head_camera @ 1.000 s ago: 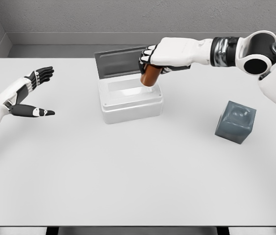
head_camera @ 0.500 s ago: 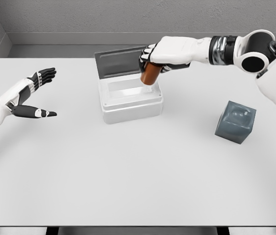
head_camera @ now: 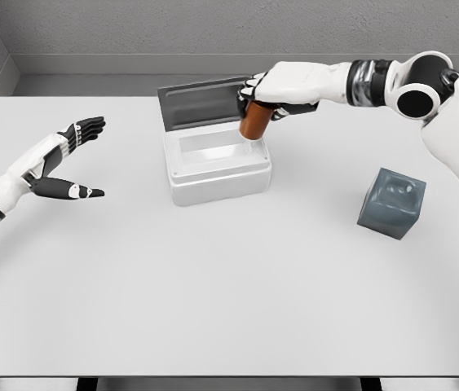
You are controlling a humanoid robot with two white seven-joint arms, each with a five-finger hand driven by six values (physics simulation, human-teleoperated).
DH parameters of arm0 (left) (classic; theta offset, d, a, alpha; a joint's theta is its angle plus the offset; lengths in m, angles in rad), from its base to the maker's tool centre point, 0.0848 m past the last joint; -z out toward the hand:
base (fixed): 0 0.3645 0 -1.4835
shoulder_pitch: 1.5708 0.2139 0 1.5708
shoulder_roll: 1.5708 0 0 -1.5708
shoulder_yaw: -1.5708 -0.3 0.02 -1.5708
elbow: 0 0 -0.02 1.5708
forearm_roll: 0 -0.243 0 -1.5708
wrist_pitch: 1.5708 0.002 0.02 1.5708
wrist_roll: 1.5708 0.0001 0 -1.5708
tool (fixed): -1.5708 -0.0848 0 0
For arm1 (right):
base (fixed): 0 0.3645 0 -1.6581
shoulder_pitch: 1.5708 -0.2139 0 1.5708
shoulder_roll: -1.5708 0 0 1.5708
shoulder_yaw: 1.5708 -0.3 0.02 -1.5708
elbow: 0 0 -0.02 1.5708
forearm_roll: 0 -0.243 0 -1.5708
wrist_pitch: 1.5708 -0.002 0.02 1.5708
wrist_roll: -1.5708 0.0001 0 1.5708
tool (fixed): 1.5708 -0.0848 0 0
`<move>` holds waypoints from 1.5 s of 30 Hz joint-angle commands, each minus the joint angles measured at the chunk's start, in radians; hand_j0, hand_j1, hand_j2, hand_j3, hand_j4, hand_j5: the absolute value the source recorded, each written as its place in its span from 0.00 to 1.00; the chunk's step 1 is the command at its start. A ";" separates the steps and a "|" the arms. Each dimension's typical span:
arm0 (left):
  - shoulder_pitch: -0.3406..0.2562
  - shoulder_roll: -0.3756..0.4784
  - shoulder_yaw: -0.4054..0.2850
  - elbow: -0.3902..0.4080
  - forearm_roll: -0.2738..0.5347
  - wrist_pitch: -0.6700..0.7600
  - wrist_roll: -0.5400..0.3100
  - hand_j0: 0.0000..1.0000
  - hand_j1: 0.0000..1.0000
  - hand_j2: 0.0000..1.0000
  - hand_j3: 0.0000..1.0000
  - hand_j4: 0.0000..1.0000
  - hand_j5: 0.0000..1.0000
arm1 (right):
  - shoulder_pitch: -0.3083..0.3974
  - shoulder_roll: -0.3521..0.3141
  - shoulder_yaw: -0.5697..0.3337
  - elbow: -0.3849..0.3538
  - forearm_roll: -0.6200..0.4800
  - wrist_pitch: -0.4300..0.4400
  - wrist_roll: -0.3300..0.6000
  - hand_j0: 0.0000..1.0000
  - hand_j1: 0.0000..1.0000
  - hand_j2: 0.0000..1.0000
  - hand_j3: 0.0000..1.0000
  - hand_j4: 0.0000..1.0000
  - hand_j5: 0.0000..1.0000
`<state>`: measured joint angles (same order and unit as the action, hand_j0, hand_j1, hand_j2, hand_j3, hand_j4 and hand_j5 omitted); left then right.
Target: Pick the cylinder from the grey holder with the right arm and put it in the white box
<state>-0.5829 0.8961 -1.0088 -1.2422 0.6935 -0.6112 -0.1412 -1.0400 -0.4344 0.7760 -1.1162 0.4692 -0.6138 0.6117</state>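
White right hand (head_camera: 271, 91), black-fingered, clenched around the upper part of the cylinder (head_camera: 254, 123). Brown cylinder, tilted a little, held over the far right corner of the box (head_camera: 217, 165), its lower end at about rim height; whether touching the rim, hard to tell. Right arm (head_camera: 359, 81) stretched almost level from the shoulder at the upper right, wrist leftward, knuckles up.

Box white, rectangular, standing at the far middle of the counter (head_camera: 213, 293). Grey lid (head_camera: 200, 102) standing open behind it, upright, partly covered at its right end by the hand. Inside of the box pale and shallow-looking.

Grey holder (head_camera: 392, 202) to the right, well apart from the box, a dark cube with a hollow in its top, nearer the front than the box and below the outstretched arm.

Left hand (head_camera: 64, 159) at the left edge, well apart from everything, fingers spread and straight, thumb pointing right, holding nothing, hovering above the counter.

Counter plain white, broad, smooth, with a dark gap under its front edge. Grey textured walls (head_camera: 213, 28) behind and at the left, meeting in the far left corner.
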 commanded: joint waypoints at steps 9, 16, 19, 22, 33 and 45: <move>0.000 0.001 0.001 0.000 0.003 0.000 0.000 1.00 1.00 1.00 1.00 1.00 1.00 | 0.000 0.005 0.000 0.004 -0.004 0.003 -0.001 0.32 0.32 0.32 0.32 0.32 0.32; 0.002 0.000 0.001 0.000 0.001 0.000 0.000 1.00 1.00 1.00 1.00 1.00 1.00 | 0.002 0.020 -0.006 -0.005 0.063 0.003 -0.001 1.00 1.00 1.00 1.00 1.00 1.00; 0.002 0.000 0.001 0.000 0.001 0.000 0.000 1.00 1.00 1.00 1.00 1.00 1.00 | 0.003 0.019 -0.009 -0.007 0.063 0.003 -0.001 1.00 1.00 1.00 1.00 1.00 1.00; 0.002 0.000 0.001 0.000 0.000 0.000 -0.001 1.00 1.00 1.00 1.00 1.00 1.00 | 0.011 0.011 -0.047 -0.014 0.063 0.003 -0.001 1.00 1.00 1.00 1.00 1.00 1.00; -0.005 0.003 0.001 0.006 0.003 0.000 -0.001 1.00 1.00 1.00 1.00 1.00 1.00 | 0.301 -0.297 -0.368 -0.275 0.055 0.003 -0.001 1.00 1.00 1.00 1.00 1.00 1.00; -0.235 -0.281 0.053 0.300 0.024 0.191 -0.218 1.00 1.00 1.00 1.00 1.00 1.00 | 0.433 -0.397 -0.475 -0.269 0.054 0.003 -0.001 1.00 1.00 1.00 1.00 1.00 1.00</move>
<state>-0.8238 0.6560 -0.9687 -0.9886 0.7101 -0.4594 -0.3441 -0.6074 -0.8250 0.3063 -1.3856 0.5289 -0.6136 0.6114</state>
